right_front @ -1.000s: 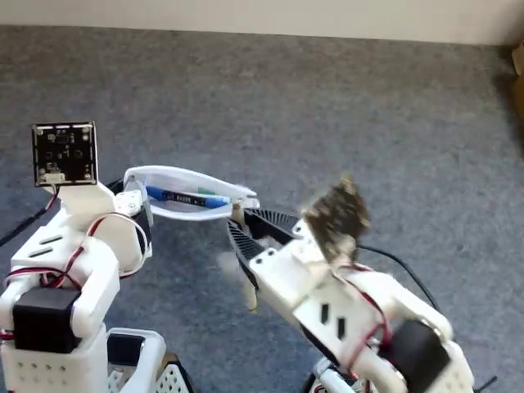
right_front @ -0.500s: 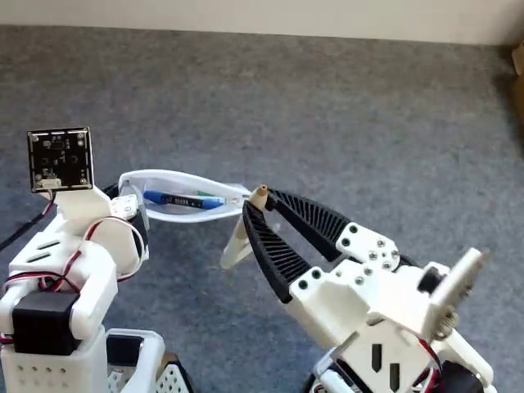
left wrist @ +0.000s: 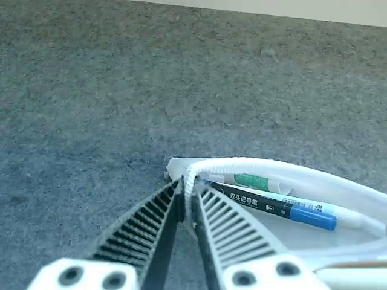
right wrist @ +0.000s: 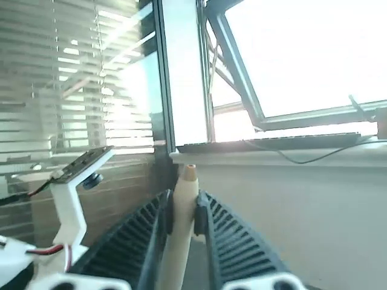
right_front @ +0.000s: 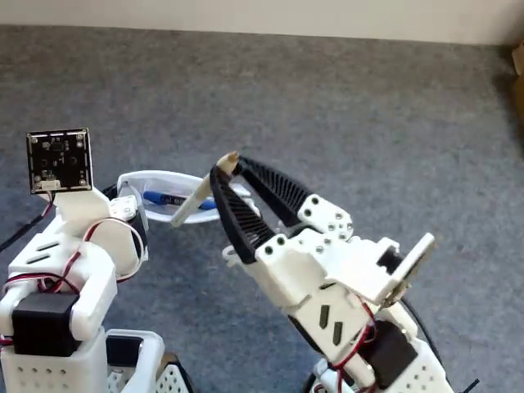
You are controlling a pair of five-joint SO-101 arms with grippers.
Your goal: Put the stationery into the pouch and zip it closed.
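Note:
The clear pouch (right_front: 168, 195) is held open above the grey carpet, with a blue-capped marker (left wrist: 284, 207) and a green marker (left wrist: 257, 180) inside. My left gripper (left wrist: 187, 188) is shut on the pouch's white zipper rim at its end, and it sits at the pouch's left end (right_front: 131, 205) in the high view. My right gripper (right_front: 226, 169) is shut on a cream pen (right_front: 196, 199) that is raised and slanted over the pouch's right half, its lower end above the opening. In the right wrist view the pen (right wrist: 180, 223) stands between the shut fingers (right wrist: 183, 199).
Grey carpet (right_front: 368, 115) stretches open behind and to the right of the pouch. The left arm's camera board (right_front: 57, 160) stands just left of the pouch. A pale wall base runs along the far edge.
My right gripper has swung left and upward with the cream pen, from beside the pouch's right end to over the pouch. The left gripper keeps its hold on the rim.

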